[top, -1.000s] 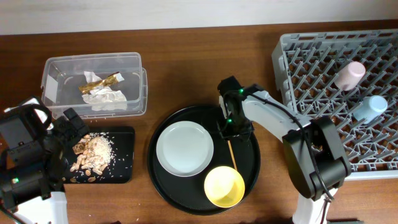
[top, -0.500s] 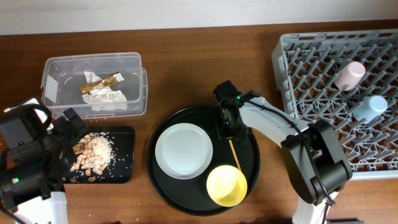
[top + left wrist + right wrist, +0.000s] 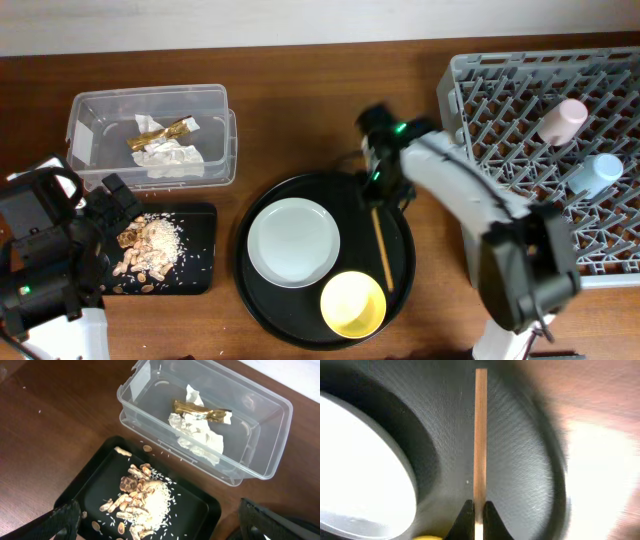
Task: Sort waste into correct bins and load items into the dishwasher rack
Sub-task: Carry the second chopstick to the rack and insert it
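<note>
Blur smears the right gripper [image 3: 378,192] overhead, at the top end of the chopsticks [image 3: 382,245] held above the round black tray [image 3: 305,187]. From the left wrist, the left gripper [image 3: 160,527] is spread wide and empty, its fingertips cropped, above the shallow black tray [image 3: 200,510]. From the right wrist, the jaws pinch the chopsticks; whether one stick or two is unclear.

Left gripper [image 3: 157,510] jaws wide apart. Between them: black tray [image 3: 90,480] with food scraps [image 3: 137,502]. Beyond the jaws: clear tub [image 3: 145,385] holding napkin [image 3: 200,440] and wrapper [image 3: 200,410].

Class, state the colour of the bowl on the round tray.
The bowl is yellow; clearest overhead.
</note>
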### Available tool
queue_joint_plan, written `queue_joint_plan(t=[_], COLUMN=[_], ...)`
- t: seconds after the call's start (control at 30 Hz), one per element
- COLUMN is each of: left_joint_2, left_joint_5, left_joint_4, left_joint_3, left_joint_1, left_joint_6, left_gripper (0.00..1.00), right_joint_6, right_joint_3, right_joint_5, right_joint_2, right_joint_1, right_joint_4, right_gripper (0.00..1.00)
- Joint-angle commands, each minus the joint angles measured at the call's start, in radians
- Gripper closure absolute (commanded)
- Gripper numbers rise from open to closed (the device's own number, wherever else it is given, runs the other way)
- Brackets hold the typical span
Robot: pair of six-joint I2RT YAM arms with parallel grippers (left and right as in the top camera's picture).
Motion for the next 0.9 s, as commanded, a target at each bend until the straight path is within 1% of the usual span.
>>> queue_joint_plan(t=[0.0, 0.07, 0.13, 0.23, 0.3, 0.4, 0.5, 0.7, 0.87], left_joint_2=[0.001, 0.001, 0.001, 0.001, 0.001, 0.001, 0.001, 0.001, 0.001], left_joint_5=[0.0, 0.0, 0.0, 0.0, 0.0, 0.0, 0.0, 0.0, 0.0], left_joint_4=[0.002, 0.002, 0.002, 0.002, 0.002, 0.002, 0.002, 0.002, 0.002], left_joint_3=[0.01, 0.01, 0.01, 0.01, 0.01, 0.01, 0.01, 0.01, 0.01], left_joint_1=[0.005, 0.005, 0.005, 0.005, 0.005, 0.005, 0.005, 0.005, 0.005], left_joint_6=[-0.01, -0.01, -0.01, -0.01, -0.01, -0.01, -0.01, -0.01, -0.01], left_gripper=[0.01, 0.01, 0.01, 0.01, 0.01, 0.01, 0.01, 0.01, 0.01], right_joint_6=[-0.088, -0.135, -0.196, -0.311, -0.43, -0.514, -0.554, -0.554, -0.546], right_joint_3=[0.166, 0.259, 0.299, 0.317, 0.316, 0.316, 0.316, 0.288, 0.286], right_joint_5=[0.042, 0.106, 0.108, 0.108, 0.108, 0.105, 0.105, 0.097, 0.02], right_joint_2=[-0.084, -0.089, -0.089, -0.089, -0.084, -0.077, -0.069, -0.037, 0.002], right_joint_1=[-0.12, -0.217, -0.285, -0.376, -0.435, -0.496, -0.533, -0.558, -0.555], right_joint_4=[-0.083, -0.119, -0.117, -0.081, -0.041, 0.006, 0.04, 0.135, 0.135], right_gripper=[0.96, 0.96, 0.96, 0.96, 0.96, 0.96, 0.96, 0.96, 0.94])
